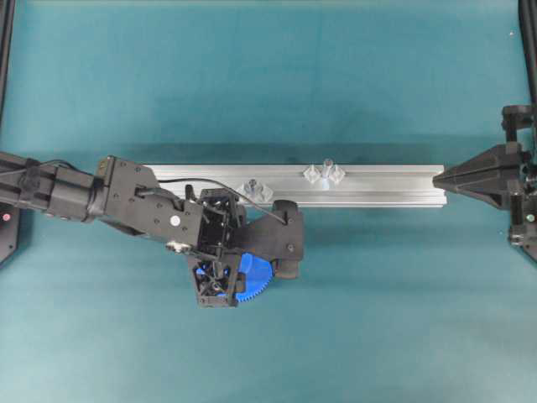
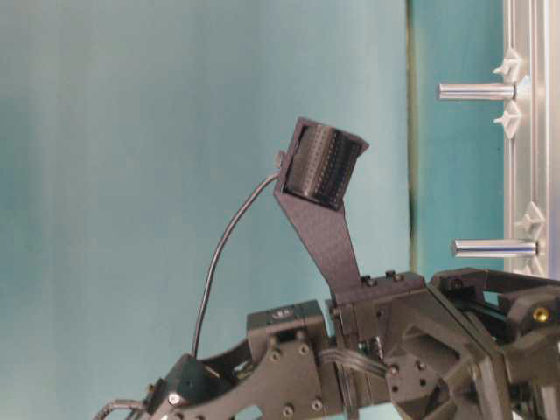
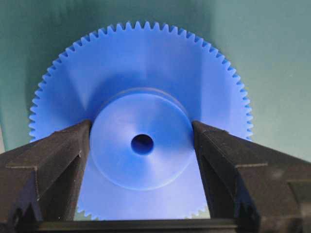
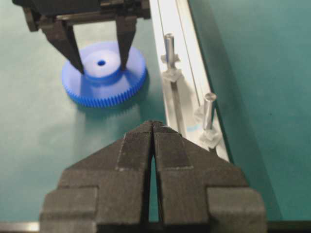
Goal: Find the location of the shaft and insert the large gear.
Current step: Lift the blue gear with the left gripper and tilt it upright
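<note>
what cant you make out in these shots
- Overhead: the left gripper covers most of the large gear.
- Table-level: the gear is out of frame.
- Left wrist: neither pin is in frame.
- Which pin or is the shaft: too blurred to tell.

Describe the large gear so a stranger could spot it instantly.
Find the silver rail crossing the teal table. Beside its left half, the left claw grips the raised hub of the large gear. It is a toothed disc, the only bright blue thing there.

Overhead, table-level, two wrist close-ups
</note>
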`<act>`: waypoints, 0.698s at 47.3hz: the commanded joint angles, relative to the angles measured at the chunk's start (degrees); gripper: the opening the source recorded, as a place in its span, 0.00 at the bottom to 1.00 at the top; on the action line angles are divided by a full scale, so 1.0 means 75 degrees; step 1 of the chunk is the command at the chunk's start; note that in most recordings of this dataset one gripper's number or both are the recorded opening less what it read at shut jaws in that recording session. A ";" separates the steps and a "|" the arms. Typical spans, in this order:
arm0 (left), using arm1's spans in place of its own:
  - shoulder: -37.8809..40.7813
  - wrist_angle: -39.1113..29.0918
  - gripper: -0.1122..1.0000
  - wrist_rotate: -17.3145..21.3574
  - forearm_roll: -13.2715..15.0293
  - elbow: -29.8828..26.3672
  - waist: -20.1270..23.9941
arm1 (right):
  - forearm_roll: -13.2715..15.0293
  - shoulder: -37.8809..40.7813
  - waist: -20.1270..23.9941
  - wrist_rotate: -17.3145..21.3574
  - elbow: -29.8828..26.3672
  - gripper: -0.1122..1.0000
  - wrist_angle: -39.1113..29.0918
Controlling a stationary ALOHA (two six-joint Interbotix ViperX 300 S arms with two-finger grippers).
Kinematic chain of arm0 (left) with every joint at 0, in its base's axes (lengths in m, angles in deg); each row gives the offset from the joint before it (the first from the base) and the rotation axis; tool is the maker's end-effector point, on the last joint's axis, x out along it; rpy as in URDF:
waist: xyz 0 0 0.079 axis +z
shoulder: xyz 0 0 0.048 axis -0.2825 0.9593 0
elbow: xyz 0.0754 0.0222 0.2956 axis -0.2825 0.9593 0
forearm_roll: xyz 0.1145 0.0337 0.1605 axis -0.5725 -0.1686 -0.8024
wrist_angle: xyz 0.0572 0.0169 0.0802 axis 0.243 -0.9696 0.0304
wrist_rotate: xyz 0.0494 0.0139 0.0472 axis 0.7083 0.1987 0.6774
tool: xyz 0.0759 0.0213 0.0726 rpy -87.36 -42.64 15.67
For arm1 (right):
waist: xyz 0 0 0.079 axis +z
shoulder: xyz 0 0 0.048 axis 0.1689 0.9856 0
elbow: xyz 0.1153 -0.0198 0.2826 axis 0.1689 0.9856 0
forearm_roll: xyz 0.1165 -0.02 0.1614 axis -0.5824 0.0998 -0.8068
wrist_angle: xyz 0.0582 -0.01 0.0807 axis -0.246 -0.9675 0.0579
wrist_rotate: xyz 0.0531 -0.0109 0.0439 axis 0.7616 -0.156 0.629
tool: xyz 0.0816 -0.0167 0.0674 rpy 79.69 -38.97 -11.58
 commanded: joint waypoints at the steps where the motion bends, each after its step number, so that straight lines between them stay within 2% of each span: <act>1: -0.0270 0.0023 0.73 -0.0012 -0.0023 -0.0258 0.0023 | -0.0023 0.0023 0.0000 0.0082 -0.0070 0.10 0.0035; 18: -0.0352 -0.0738 0.73 0.0070 -0.0023 -0.0938 0.0023 | -0.0023 -0.0012 0.0000 0.0070 -0.0059 0.10 0.0035; 33: -0.0445 -0.1266 0.73 0.0492 -0.0023 -0.1559 0.0129 | -0.0023 -0.0012 0.0000 0.0082 -0.0047 0.10 0.0035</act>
